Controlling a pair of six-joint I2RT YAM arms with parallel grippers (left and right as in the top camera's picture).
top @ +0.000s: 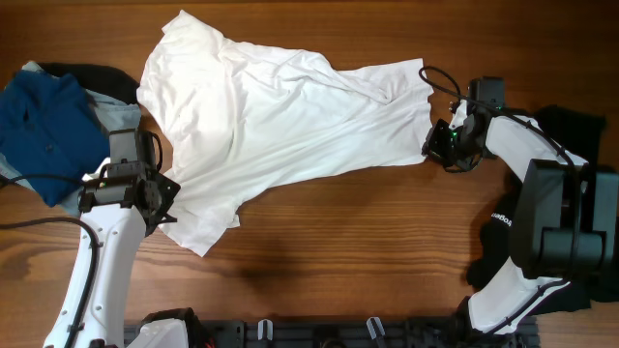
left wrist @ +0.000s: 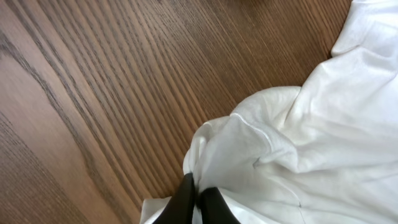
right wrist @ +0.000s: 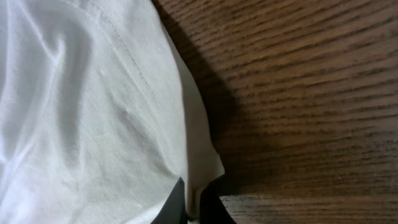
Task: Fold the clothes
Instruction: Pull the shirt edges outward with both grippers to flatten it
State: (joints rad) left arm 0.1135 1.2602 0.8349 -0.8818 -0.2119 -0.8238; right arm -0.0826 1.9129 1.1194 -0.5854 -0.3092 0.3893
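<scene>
The left gripper (top: pixel 166 191) is clamped on the left edge of the white T-shirt (top: pixel 280 121), the right gripper (top: pixel 432 143) on its right corner; the shirt lies rumpled across the table (top: pixel 348 251), and an uneven pull could slip either shallow pinch

Matt white cloth T-shirt (top: pixel 280 126), grained wooden table (top: pixel 387 261)
</scene>
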